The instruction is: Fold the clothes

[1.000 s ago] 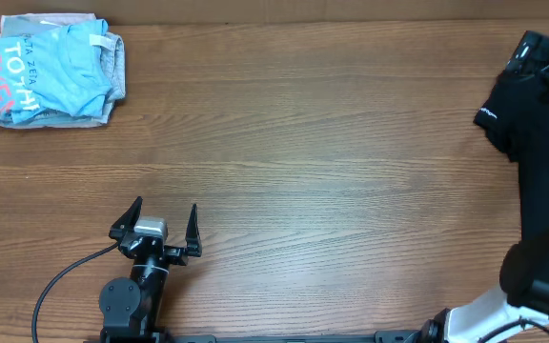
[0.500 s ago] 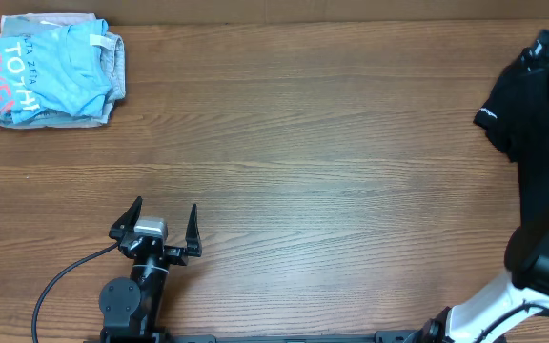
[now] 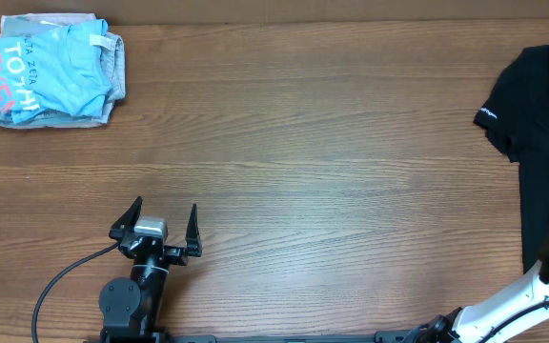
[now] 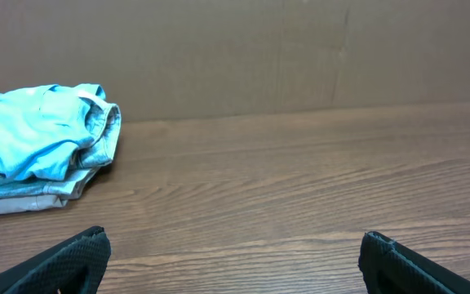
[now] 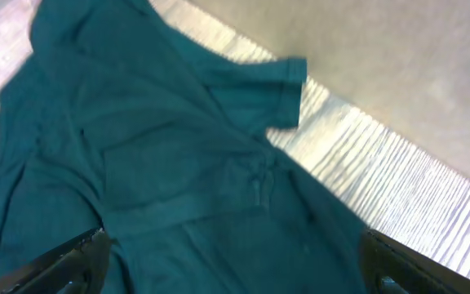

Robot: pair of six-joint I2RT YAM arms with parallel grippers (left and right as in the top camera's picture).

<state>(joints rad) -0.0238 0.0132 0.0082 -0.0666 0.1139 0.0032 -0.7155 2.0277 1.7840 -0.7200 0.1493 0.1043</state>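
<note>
A black T-shirt [image 3: 541, 143] with a small white logo [image 3: 485, 111] lies crumpled at the table's right edge and runs out of the overhead view. The right wrist view looks down on this shirt [image 5: 178, 163], one short sleeve [image 5: 259, 94] spread toward bare wood. My right gripper [image 5: 233, 238] hovers over the fabric, open, its fingers [image 5: 72, 261] wide apart and gripping nothing; the overhead view does not show it. My left gripper [image 3: 166, 206] rests near the front left, far from the shirt. It is open and empty [image 4: 233, 241] over bare wood.
A folded pile of light blue and grey clothes [image 3: 50, 69] sits at the back left corner, also ahead in the left wrist view [image 4: 39, 147]. A brown wall [image 4: 300, 57] borders the table's far edge. The right arm's white base [image 3: 513, 310] stands at the front right.
The right arm, which reached over the shirt at the right edge, has moved out of the overhead view, uncovering more of the shirt. The left arm has stayed still.
</note>
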